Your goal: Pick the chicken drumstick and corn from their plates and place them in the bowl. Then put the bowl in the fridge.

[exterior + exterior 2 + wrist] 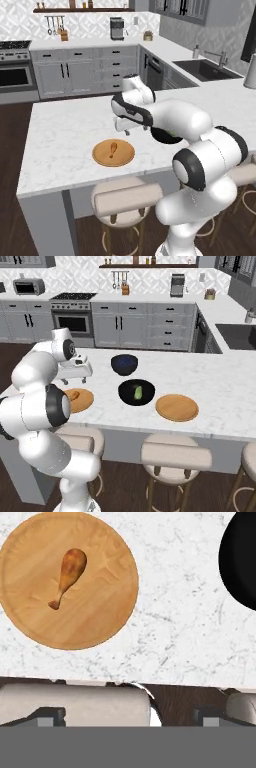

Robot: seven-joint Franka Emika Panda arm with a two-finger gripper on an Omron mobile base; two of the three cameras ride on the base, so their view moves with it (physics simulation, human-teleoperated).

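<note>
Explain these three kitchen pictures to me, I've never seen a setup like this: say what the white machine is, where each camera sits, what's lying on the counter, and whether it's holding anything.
The white machine is a robot arm with a two-finger gripper, standing at a marble counter. Two cameras ride behind it, to its left and right. The third sits on the hand and looks down past the fingertips.

On the counter lies a wooden plate with the chicken drumstick on it. Beside it is a black bowl with the corn already inside, then a second, bare plate. A smaller dark blue bowl sits farther back.

The gripper is open and holds nothing. It hangs above the counter between the drumstick's plate and the black bowl.
</note>
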